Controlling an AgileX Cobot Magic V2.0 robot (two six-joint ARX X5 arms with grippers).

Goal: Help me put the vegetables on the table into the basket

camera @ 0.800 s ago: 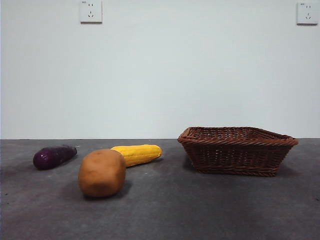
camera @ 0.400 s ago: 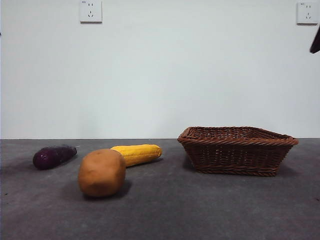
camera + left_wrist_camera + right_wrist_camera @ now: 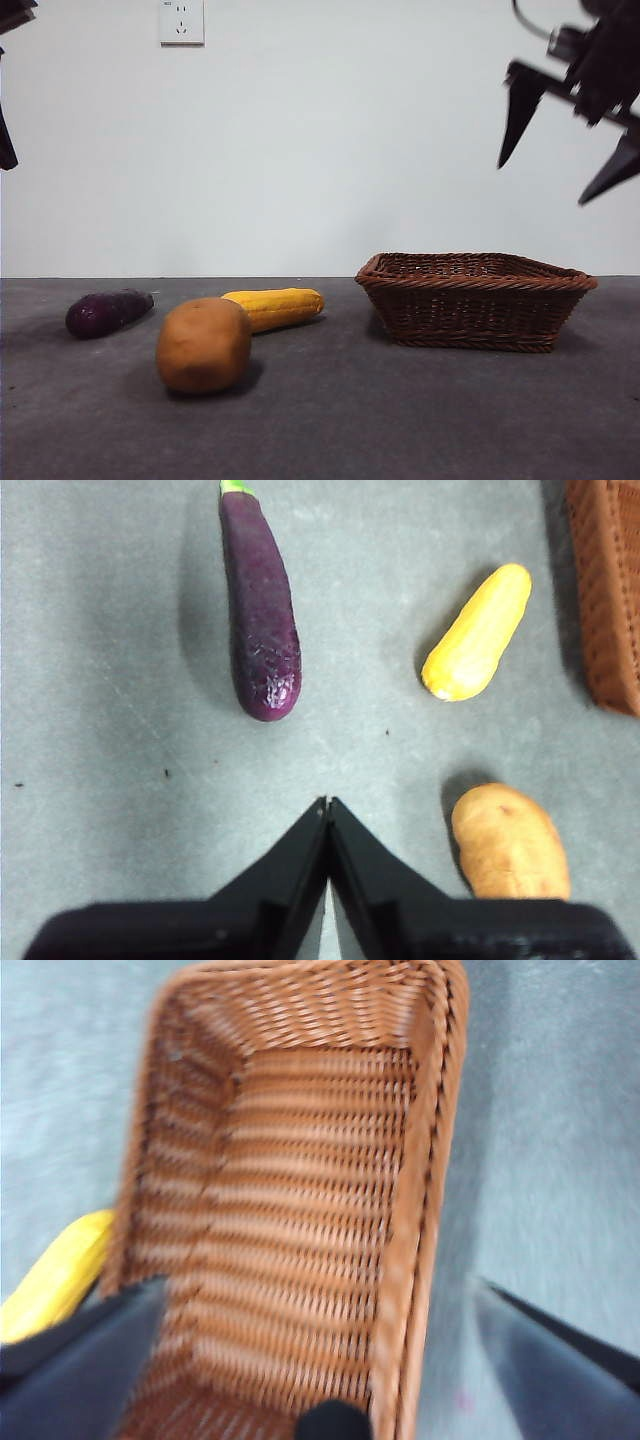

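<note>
Above the basket my right gripper has just swung in with jaws spread and empty, the left gripper hangs pinched closed over the worktop, while eggplant, corn and potato lie untouched, so nothing is loaded yet.

the purple eggplant lies flat on the grey table, far to one side. the yellow corn lies near it, closer to the brown basket. the big round potato sits just in front of the corn. the basket stands upright with nothing in it.
</note>
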